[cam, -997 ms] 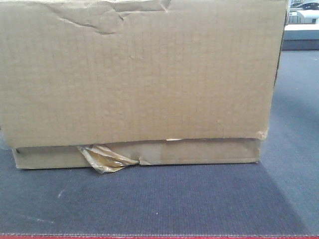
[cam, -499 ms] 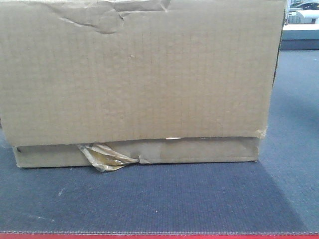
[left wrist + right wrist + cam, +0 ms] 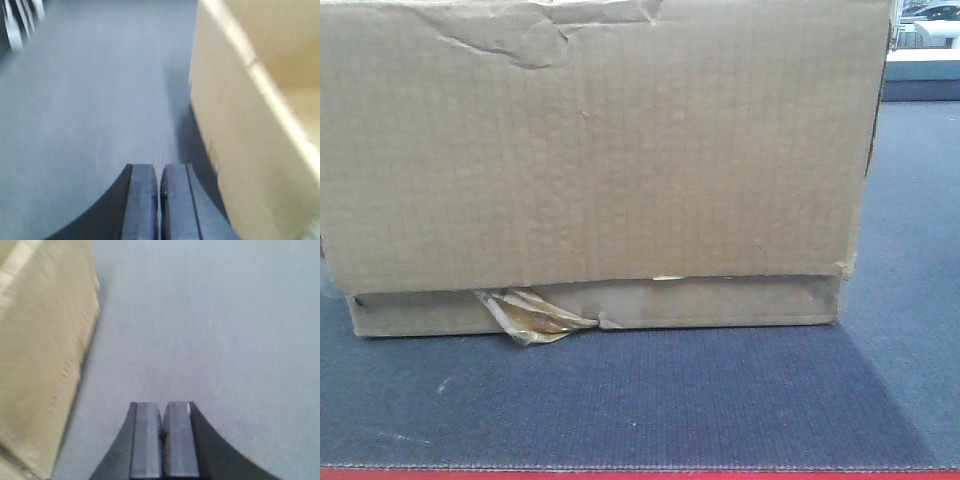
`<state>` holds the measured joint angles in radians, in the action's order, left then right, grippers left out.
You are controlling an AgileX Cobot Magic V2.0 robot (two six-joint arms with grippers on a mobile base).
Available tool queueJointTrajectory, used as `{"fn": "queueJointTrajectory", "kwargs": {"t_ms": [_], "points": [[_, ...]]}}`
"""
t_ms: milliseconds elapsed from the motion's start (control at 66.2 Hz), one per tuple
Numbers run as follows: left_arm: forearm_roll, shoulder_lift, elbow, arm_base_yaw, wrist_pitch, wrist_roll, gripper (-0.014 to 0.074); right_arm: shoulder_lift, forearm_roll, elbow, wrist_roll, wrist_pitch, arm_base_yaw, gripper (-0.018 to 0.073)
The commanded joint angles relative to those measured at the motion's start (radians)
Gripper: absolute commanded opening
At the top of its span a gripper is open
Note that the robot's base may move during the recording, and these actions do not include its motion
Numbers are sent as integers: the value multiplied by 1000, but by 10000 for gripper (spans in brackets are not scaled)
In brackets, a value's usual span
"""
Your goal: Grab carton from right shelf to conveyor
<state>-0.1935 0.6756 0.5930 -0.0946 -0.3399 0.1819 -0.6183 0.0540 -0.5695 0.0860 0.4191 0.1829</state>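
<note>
On the shelf (image 3: 650, 400) sits the carton (image 3: 590, 150), flat on its base, filling most of my front view. Its long face is toward me, the lower flap edge resting on the woven cloth with the tuft of yellowish tape (image 3: 532, 317) splayed out beneath it. The red edge strip (image 3: 640, 474) runs along the bottom of that view, so I judge the box is well inboard of the near edge, which is where I would want it so it cannot tip off.

From the left wrist view, the left gripper (image 3: 160, 192) has its jaws pressed together with nothing between them, and the carton (image 3: 250, 125) stands just to its right, apart from the jaws. The right wrist view mirrors this: the right gripper (image 3: 162, 430) is also clenched empty, with the carton (image 3: 40, 350) off to its left and bare cloth (image 3: 210, 330) ahead. I read this as both arms flanking the box on opposite ends, which fits a carton too wide for either pair of jaws to span; squeezing it between two closed grippers is the sensible way to carry it.

Neither gripper touches cardboard in these views, so I judge the load is not yet lifted and the grabbing part of the task is still to come. Both wrist views are blurred, so I cannot tell how near the arms stand to the box sides. The shelf shows in every view.
</note>
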Motion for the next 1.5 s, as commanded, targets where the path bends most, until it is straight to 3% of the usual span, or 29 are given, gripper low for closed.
{"fn": "queueJointTrajectory", "kwargs": {"t_ms": [0, 363, 1133, 1224, 1315, 1481], "points": [[-29, -110, -57, 2, 89, -6, 18, 127, 12, 47, -7, -39, -2, -78], [-49, -371, -168, 2, 95, -6, 17, 502, 12, 165, -7, -53, -2, -78], [-49, -373, -168, 2, 93, -6, 14, 519, 12, 175, -7, -69, -2, -78], [-29, -381, -168, 6, 62, -16, 14, 519, 12, 175, -7, -69, -2, -78], [49, -429, -192, 32, 26, -147, 14, 519, 12, 175, -7, -69, -2, -78], [108, -541, -370, 65, 185, -155, 14, 519, 12, 175, -7, -69, -2, -78]]}}
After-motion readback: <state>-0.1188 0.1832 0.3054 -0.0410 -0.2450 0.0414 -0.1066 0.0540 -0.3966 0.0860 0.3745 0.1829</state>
